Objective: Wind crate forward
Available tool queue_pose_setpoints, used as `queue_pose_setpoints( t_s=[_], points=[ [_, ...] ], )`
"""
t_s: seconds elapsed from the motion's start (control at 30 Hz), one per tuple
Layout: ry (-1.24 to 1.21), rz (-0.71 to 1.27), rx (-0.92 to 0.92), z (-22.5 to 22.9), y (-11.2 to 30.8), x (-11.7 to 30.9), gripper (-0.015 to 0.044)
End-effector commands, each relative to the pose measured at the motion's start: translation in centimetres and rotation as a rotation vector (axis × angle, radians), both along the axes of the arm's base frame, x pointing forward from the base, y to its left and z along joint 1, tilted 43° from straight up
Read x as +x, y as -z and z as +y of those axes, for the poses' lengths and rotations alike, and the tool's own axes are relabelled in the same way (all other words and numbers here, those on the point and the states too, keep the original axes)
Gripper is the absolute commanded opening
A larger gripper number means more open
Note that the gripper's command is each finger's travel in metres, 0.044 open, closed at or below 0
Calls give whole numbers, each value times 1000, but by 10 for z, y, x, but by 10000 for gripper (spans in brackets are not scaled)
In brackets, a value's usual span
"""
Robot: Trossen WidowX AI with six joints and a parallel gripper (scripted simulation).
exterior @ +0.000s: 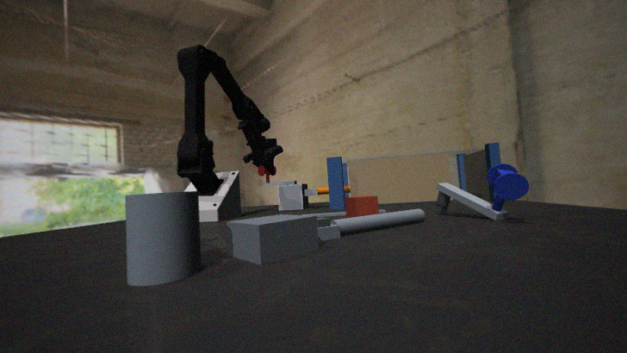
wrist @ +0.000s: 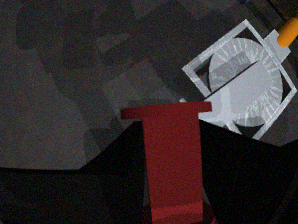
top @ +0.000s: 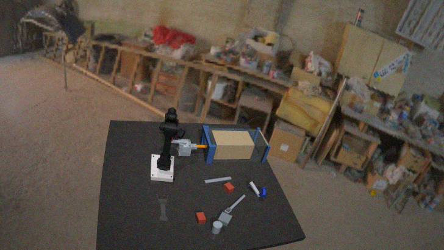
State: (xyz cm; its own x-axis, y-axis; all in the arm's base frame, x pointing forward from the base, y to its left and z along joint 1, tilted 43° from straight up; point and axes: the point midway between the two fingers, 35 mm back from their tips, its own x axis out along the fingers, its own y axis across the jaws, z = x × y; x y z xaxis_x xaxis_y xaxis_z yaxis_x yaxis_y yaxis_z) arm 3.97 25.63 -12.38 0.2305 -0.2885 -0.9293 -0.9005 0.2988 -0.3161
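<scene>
My gripper [top: 172, 139] [exterior: 266, 169] is shut on the red knob [wrist: 173, 132] of the winch handle, beside the winch and above bench height. The handle's light grey arm [top: 178, 141] [exterior: 277, 182] lies level across the top of the winch [top: 184, 150] [exterior: 289, 197] [wrist: 274, 82]; the square key is hidden. The orange strap [top: 201, 146] [exterior: 323, 190] [wrist: 289, 33] runs from the winch to the cubby. The tan crate [top: 233, 146] [exterior: 399, 177] sits flat inside the clear panels, its front very close to the blue frame [top: 210, 152] [exterior: 334, 183]; whether they touch cannot be told.
On the bench [top: 130, 198] lie a flat grey bar [top: 218, 179], two red blocks [top: 229, 187] [top: 200, 217], a grey block [top: 225, 218] with a rod, a grey cylinder [top: 216, 227] [exterior: 162, 241], and a white crank [top: 254, 188] with a blue knob [top: 263, 192] [exterior: 508, 183].
</scene>
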Motion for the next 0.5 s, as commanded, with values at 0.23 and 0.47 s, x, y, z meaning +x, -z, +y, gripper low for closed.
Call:
queue_pose_setpoints(
  t_s=[0.23, 0.47],
  points=[
    [-2, 2, -27, -19, -12, 2, 0],
    [-2, 1, -29, -37, -28, 13, 0]
  ],
)
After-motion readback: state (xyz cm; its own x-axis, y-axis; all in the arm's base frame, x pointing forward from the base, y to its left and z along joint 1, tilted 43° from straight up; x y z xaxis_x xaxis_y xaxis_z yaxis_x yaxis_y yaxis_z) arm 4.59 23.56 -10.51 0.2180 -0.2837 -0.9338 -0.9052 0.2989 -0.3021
